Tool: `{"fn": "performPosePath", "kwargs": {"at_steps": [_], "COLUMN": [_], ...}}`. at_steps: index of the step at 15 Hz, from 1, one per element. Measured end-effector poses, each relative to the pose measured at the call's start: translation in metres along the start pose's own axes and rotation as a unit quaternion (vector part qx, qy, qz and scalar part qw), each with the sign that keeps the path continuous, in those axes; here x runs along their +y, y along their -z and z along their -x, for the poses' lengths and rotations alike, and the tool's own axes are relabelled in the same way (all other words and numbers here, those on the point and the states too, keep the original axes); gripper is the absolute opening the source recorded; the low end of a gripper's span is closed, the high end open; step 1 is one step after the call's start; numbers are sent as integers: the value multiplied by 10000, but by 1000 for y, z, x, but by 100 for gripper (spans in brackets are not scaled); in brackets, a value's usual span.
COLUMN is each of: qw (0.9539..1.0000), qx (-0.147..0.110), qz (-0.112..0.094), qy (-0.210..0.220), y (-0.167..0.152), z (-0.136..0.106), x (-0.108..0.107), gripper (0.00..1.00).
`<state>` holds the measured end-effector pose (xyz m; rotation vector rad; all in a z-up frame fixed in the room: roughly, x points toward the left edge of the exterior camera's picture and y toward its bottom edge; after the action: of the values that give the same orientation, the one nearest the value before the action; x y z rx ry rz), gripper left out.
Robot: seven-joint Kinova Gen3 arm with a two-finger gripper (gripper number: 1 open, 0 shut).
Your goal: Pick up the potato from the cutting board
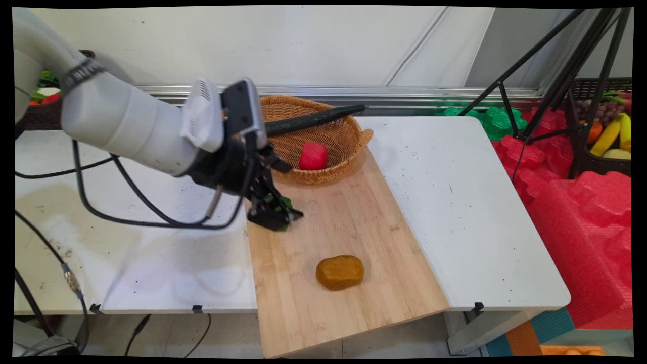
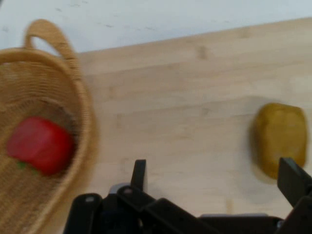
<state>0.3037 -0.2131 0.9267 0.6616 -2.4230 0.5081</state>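
Gripper (image 1: 276, 216) hung over the far left part of the wooden board (image 1: 354, 222), well above its surface. In the hand view the jaws stood wide apart with nothing between them. A green scrap (image 1: 286, 201) showed just behind the fingers in the main view. It was mostly hidden, so what it was, and whether it was touched, could not be told.

The nearest things were the wicker basket (image 1: 354, 146) just beyond the gripper, holding a red piece (image 1: 313, 155), and an ochre lump (image 1: 339, 272) lying apart nearer the camera on the board.

Risks, as judged:
- With the hand this high, only a long downward travel could drive the fingertips into the board.
- A sideways sweep toward the basket could catch its rim and drag it.
- The dark cucumber (image 1: 313, 120) lay across the basket rim with one end overhanging, so a knock could tip it out.
- The board overhung the near edge of the table (image 1: 455, 202), so a hard press there might lever it.
- The slack cables (image 1: 126, 202) could snag.
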Motion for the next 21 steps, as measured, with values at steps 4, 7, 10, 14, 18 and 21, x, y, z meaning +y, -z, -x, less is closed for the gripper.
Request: {"fn": "performPosePath", "kwargs": {"at_steps": [4,7,10,14,18,21], "qw": [9991,9970,9951,9928,9901,9882], "qx": [-292,-554,-722,-938,-1129,-1245], "qz": [287,511,634,717,804,864], "qy": [-109,-202,-235,-213,-205,-206], "y": [-23,-49,-70,-97,-120,-135], "z": [-16,-27,-35,-41,-43,-42], "x": [24,42,52,59,64,68], "gripper": [100,100,100,100,100,100]}}
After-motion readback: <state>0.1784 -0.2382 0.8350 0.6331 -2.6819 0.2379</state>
